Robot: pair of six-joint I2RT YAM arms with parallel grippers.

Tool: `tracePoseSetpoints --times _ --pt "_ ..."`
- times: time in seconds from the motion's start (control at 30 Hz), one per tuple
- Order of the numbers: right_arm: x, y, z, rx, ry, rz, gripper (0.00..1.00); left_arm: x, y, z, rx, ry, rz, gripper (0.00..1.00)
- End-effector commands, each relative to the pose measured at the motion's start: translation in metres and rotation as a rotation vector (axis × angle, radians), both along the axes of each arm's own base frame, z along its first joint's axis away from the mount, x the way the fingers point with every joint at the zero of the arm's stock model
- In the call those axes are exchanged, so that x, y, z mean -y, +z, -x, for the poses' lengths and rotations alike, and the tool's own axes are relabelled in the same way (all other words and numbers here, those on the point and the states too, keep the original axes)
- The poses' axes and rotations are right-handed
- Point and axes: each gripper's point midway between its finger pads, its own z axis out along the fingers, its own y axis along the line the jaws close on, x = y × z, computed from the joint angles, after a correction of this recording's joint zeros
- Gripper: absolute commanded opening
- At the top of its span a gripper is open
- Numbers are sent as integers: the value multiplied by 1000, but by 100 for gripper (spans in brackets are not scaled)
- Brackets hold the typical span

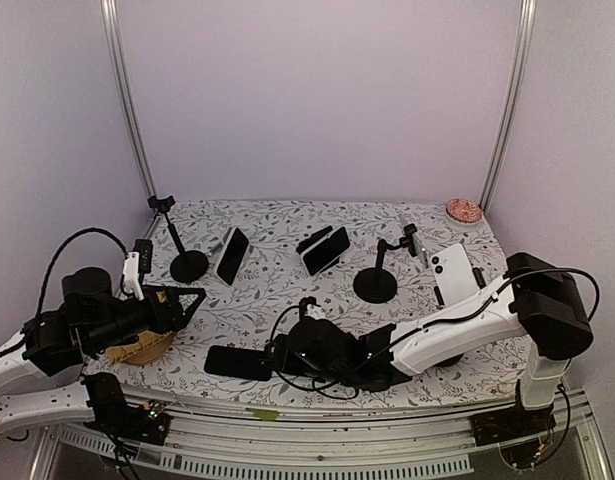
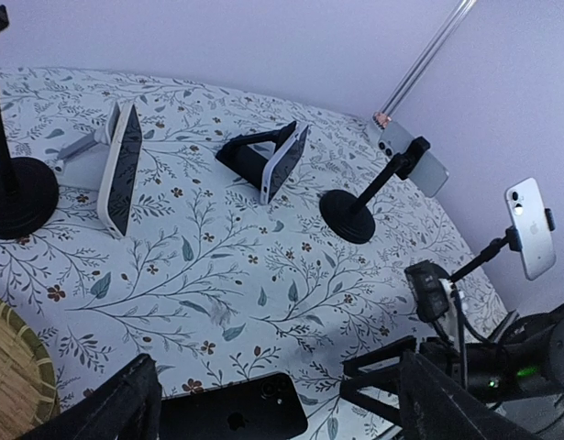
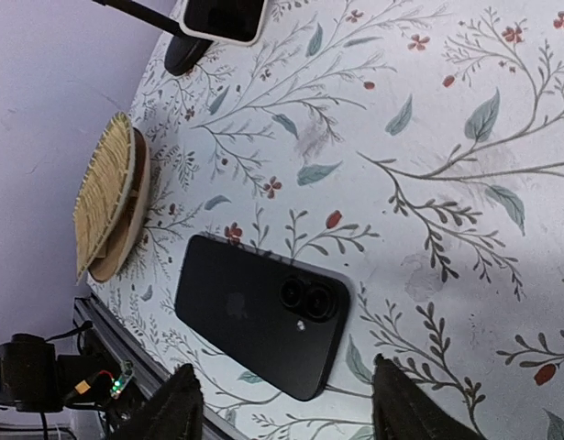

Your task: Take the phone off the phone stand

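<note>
Flat on the tabletop [image 3: 447, 137], the black phone [image 3: 263, 314] lies just ahead of the nearer, spread-open right hand [image 3: 286, 399], lengthwise across its gap.

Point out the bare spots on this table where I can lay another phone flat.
Widest free patch: the floral tablecloth between the flat black phone at the near edge and the white-cased phone on its stand. A narrower bare strip runs behind the stands. Crowded: the right side, around the round-based black stand and clamped white phone.
</note>
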Motion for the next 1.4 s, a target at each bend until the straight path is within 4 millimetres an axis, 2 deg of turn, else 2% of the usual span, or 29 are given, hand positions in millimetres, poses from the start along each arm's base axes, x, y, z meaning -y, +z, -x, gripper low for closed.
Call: tracePoseSetpoints --times 0.0,0.07,0.13,0.27,0.33,0.5,0.6,0.7,0.8,0.9,0.97,1.03,1.17,1.37 --pt "-2 64 -15 218 48 116 72 0 0 -3 -2 23 -10 90" --pt "-6 94 -23 300 57 137 79 0 -6 -5 -13 37 -26 90" --pt "-6 123 -33 377 35 147 82 -3 -9 -8 -13 57 -45 90" --pt "-12 188 -41 524 41 136 92 -8 -5 -13 -15 96 -90 90" --pt "-12 225 -40 611 59 95 100 -7 0 -15 -12 100 -98 90" --pt "16 298 -50 857 8 79 99 -1 -2 -23 -37 114 -139 90" --pt "29 336 -55 934 -15 70 99 4 -5 -27 -53 120 -153 90" --pt "55 374 -75 1011 -133 144 99 7 -7 -30 -64 128 -167 90" --pt "83 403 -105 1080 -200 235 99 7 -8 -35 -62 146 -193 90" --pt "107 415 -132 1074 -189 252 100 7 -12 -40 -54 159 -230 90" --pt "120 415 -140 1054 -158 237 99 6 -17 -42 -53 166 -264 90" --pt "132 404 -145 1030 -139 248 99 6 -24 -44 -60 173 -291 90" --pt "149 391 -145 988 -112 204 99 9 -33 -47 -75 171 -327 90" --pt "152 381 -131 971 -54 149 99 2 -53 -53 -87 213 -373 90"
